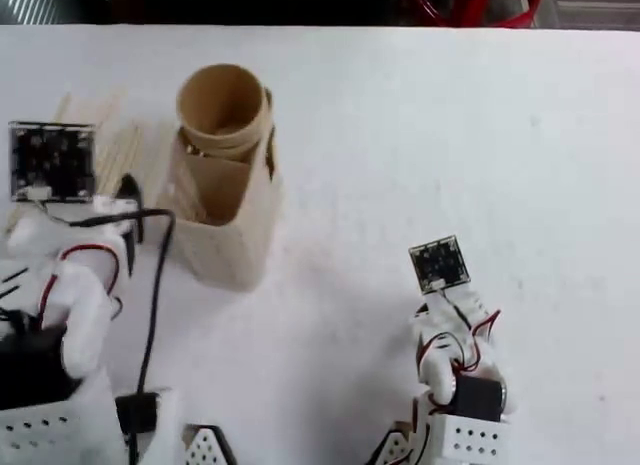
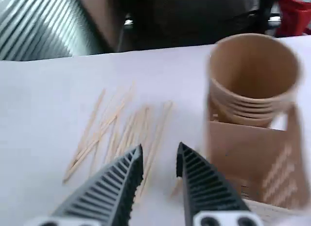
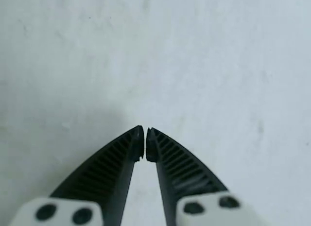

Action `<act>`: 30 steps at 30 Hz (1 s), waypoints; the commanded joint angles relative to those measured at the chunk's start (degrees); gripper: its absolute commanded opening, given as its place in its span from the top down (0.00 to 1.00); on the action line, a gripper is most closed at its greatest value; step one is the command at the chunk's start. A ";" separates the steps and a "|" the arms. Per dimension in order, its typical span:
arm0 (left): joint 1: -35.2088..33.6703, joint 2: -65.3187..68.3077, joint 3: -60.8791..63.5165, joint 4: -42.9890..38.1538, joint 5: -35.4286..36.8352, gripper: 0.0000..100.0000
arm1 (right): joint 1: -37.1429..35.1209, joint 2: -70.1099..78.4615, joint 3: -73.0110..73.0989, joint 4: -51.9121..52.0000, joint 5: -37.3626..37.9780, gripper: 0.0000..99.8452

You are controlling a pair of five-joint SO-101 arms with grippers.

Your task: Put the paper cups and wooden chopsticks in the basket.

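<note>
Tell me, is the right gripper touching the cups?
Apart. In the high view the cups stand far from that arm; the right wrist view shows the right gripper over the table.

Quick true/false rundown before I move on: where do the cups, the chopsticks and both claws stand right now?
1. The paper cups sit stacked in the basket. True.
2. The wooden chopsticks are already in the basket. False: they lie loose on the table beside it.
3. The left claw is open and empty, above the chopsticks. True.
4. The right claw holds a cup. False: it is shut on nothing, over bare table.
</note>
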 commanded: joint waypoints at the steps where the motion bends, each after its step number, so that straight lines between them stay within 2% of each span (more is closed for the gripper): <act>1: -6.64 0.92 8.44 -8.79 -3.52 0.86 | 0.31 -0.48 -2.37 0.92 -0.62 0.98; 6: -8.57 14.20 13.71 -15.03 -3.16 0.88 | 0.31 -0.48 -1.76 0.92 -0.62 0.98; 11: -8.84 31.96 6.86 -15.21 -3.52 0.88 | 0.22 -0.48 1.05 -1.45 1.85 0.98; 14: -9.71 43.65 -0.44 -12.66 -6.86 0.85 | -0.13 -0.48 1.67 -1.89 5.89 0.98; 21: -9.19 71.87 -27.08 -2.55 -14.07 0.83 | -0.13 -0.48 1.67 -1.89 4.92 0.98; 25: -8.57 83.74 -42.37 3.43 -13.27 0.83 | 0.13 -0.48 1.67 -1.71 5.10 0.98; 30: -8.92 96.22 -55.74 8.09 -12.75 0.83 | 0.31 -0.13 1.67 -1.19 5.36 0.98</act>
